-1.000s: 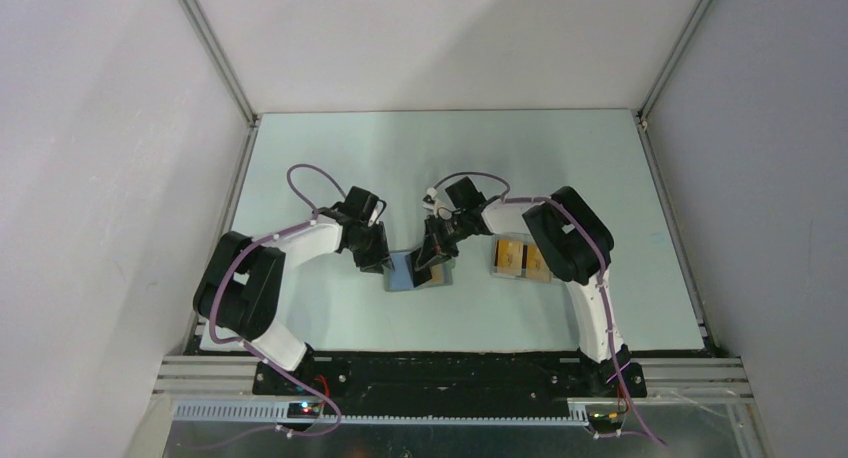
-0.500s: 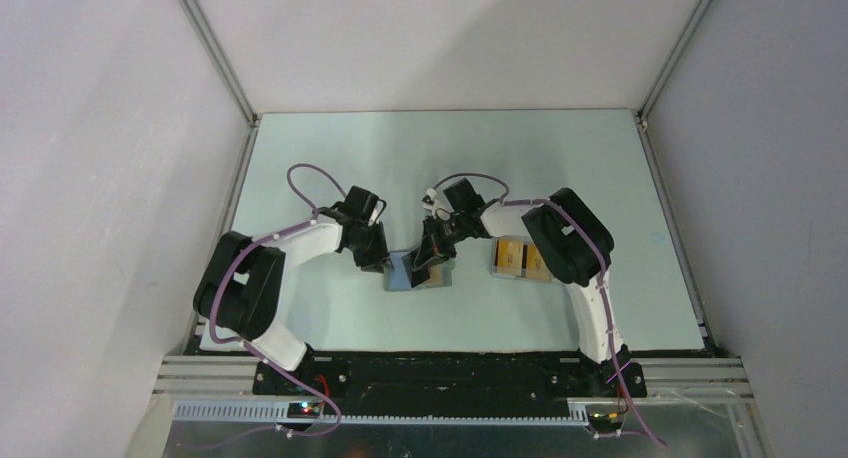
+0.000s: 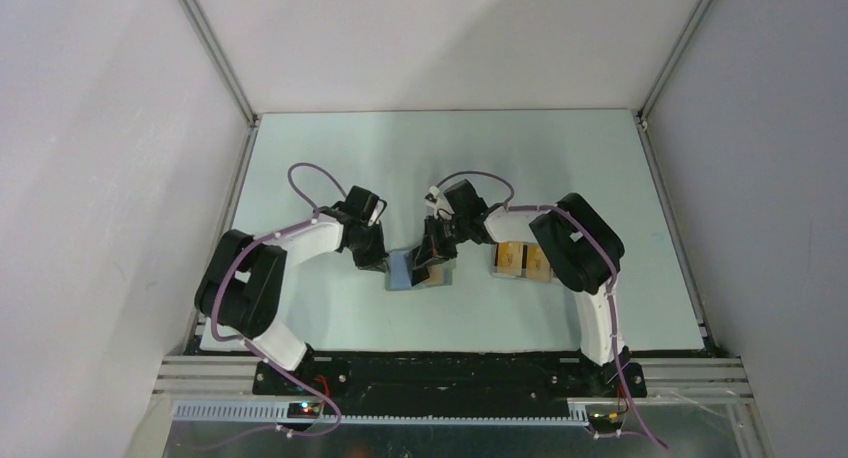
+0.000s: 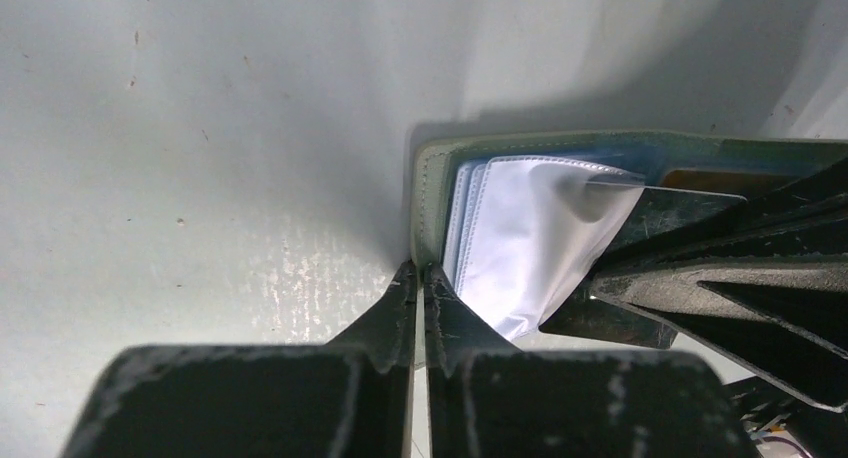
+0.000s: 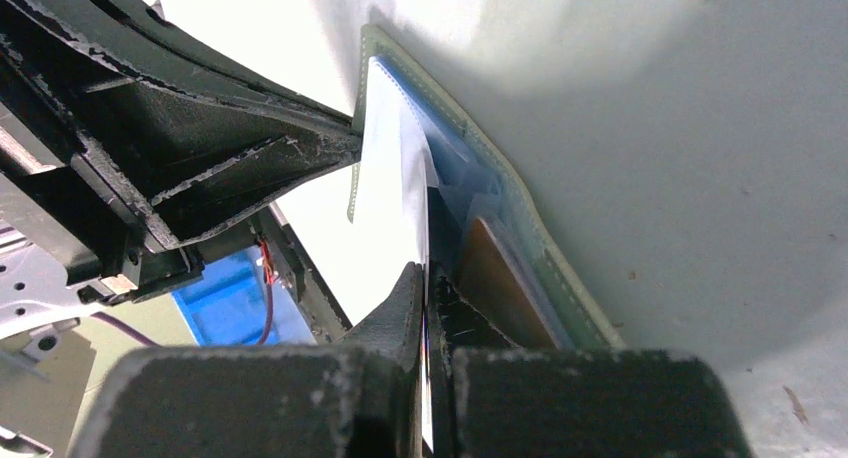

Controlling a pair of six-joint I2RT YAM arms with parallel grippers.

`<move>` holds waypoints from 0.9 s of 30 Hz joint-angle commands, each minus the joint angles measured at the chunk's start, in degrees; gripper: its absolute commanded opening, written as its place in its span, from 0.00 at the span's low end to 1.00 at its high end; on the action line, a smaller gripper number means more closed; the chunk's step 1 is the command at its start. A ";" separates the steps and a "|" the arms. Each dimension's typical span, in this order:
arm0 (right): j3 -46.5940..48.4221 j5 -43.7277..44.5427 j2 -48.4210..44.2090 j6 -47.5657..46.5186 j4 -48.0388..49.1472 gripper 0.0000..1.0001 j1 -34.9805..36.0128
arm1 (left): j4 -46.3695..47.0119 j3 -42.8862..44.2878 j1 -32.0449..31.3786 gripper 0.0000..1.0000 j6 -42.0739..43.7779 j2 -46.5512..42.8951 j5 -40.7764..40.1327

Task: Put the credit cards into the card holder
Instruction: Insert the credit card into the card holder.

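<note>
**Worktop** [image 3: 400, 158]: pale, matt, walled on three sides. Both arms are bent inward over its near middle.

**Card holder** [image 3: 404, 275]: grey-green folding wallet, laid open and flat on the worktop between the two tools. A bluish inside is shown. A stitched rim is seen in both wrist views. White plastic sleeves [image 4: 520, 243] are fanned up from the inside.

**Left tool** [image 4: 420, 283]: set at the left edge of the card holder. The fingers are pressed together on the wallet's rim midway along its left edge, with only a hairline left between them.

**Right tool** [image 5: 428, 288]: set over the right half of the card holder, facing the left tool. The fingers are pressed together on a thin credit card [image 4: 690, 190], which is seen edge-on from the right wrist. The card's far end is tucked in at the white sleeves. How deep it sits cannot be told.

**Orange card** [image 5: 505, 283]: seen lying in the wallet's right half, just beside the right tool's fingers. It is partly hidden.

**Clear tray** [image 3: 494, 271]: placed on the worktop to the right of the card holder, apart from it and partly under the right arm.

**Credit cards** [image 3: 512, 256]: orange-gold, laid side by side in the clear tray. Two are seen.
</note>
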 commanded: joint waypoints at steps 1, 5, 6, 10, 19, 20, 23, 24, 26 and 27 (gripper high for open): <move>-0.61 6.65 -3.25 -1.48 3.21 0.00 0.08 | -0.24 0.27 -0.92 0.03 0.68 1.82 0.52; -0.68 7.22 -4.06 -2.68 1.34 0.00 -0.13 | -0.18 0.40 -0.91 0.00 0.39 2.05 0.35; -0.78 7.30 -4.09 -2.98 1.21 0.00 -0.09 | -0.27 0.42 -0.93 0.00 0.33 2.14 0.31; -2.09 8.04 -4.68 -2.74 2.57 0.00 -0.28 | -0.56 0.76 -0.91 0.00 0.19 2.42 0.17; -4.13 9.11 -4.85 -2.44 5.44 0.00 -0.74 | -0.97 1.02 -0.91 0.00 0.37 2.58 0.21; -4.90 9.49 -5.31 -2.38 6.42 0.00 -0.77 | -1.04 1.10 -0.99 0.00 0.37 2.59 0.12; -5.36 10.01 -5.81 -2.41 7.18 0.00 -0.95 | -1.13 1.31 -1.00 0.00 0.43 2.70 0.13; -5.85 10.14 -5.84 -2.17 7.60 0.00 -0.94 | -1.17 1.32 -1.00 0.00 0.43 2.65 0.08; -6.28 10.12 -5.73 -1.80 8.76 0.00 -0.94 | -1.20 1.32 -1.07 0.00 0.39 2.69 0.12; -6.58 9.79 -5.61 -1.62 9.75 0.00 -0.91 | -1.21 1.39 -1.08 0.00 0.38 2.74 0.12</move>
